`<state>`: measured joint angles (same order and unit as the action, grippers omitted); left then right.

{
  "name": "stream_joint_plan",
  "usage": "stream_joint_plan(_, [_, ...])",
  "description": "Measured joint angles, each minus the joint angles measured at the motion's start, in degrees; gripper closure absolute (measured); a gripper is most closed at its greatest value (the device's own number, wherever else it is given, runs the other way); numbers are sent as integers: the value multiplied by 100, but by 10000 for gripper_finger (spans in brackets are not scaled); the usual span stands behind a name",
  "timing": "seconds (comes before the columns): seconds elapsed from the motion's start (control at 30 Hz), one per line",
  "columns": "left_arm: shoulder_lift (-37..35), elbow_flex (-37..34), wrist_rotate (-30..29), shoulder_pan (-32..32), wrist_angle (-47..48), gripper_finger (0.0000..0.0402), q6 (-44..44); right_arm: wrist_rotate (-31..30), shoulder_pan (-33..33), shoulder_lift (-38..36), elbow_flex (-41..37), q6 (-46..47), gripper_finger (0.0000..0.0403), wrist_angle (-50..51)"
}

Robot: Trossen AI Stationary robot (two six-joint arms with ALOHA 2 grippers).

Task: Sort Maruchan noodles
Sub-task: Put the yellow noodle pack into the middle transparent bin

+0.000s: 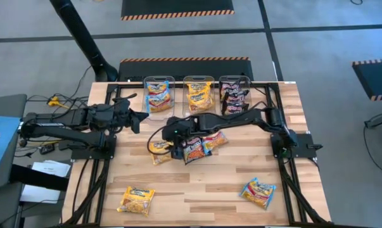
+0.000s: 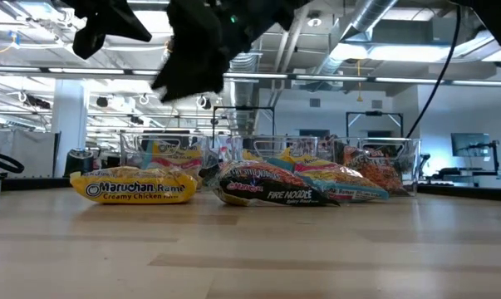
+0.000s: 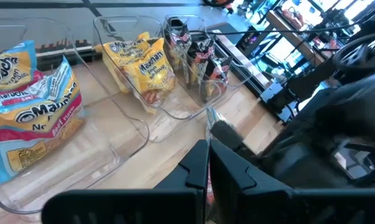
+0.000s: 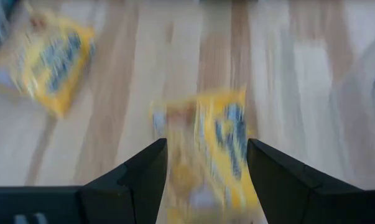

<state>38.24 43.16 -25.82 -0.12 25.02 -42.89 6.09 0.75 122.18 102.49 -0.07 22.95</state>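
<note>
Two arms work over a wooden surface (image 1: 197,190). Largest first: the surface itself, light planks, w/ black frame rails on both sides.

Next, 3 clear bins in a row at the far edge. Left bin (image 1: 158,94) holds blue-pink packets, middle bin (image 1: 199,92) holds yellow packets, right bin (image 1: 234,93) holds dark packets. Left wrist view shows the same 3 bins, packets standing or leaning inside.

Left arm sits at the surface's left side, approx level w/ the bins. Left gripper (image 1: 142,120) hangs above the surface just in front of the left bin, fingers pressed together, nothing between them.

Right arm reaches from the right side across to the centre. Right gripper (image 1: 176,151) is above the centre pile, fingers spread wide, nothing pinched. In the right wrist view a yellow packet (image 4: 215,152) lies below and between the fingers, blurred; contact can't be told.

Noodle packets on the surface:
- centre pile, touching/overlapping: yellow packet, dark packet (image 1: 193,149), blue-pink packet (image 1: 215,140). Low view shows the dark one in front, label "Fire Noodle".
- lone yellow packet (image 1: 137,199) near the front edge, left of centre, well apart from the pile.
- lone blue-pink packet (image 1: 258,192) near the front edge, right side, also well apart.

Low view: the yellow "Creamy Chicken" packet (image 2: 134,186) lies flat at left, bins behind.
</note>
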Motion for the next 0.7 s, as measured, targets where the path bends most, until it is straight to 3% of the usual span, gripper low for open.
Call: stream_joint_plan(0.7, [0, 0, -2, 0, 84, 401, 0, -39, 37, 864, -19, -196, 159, -253])
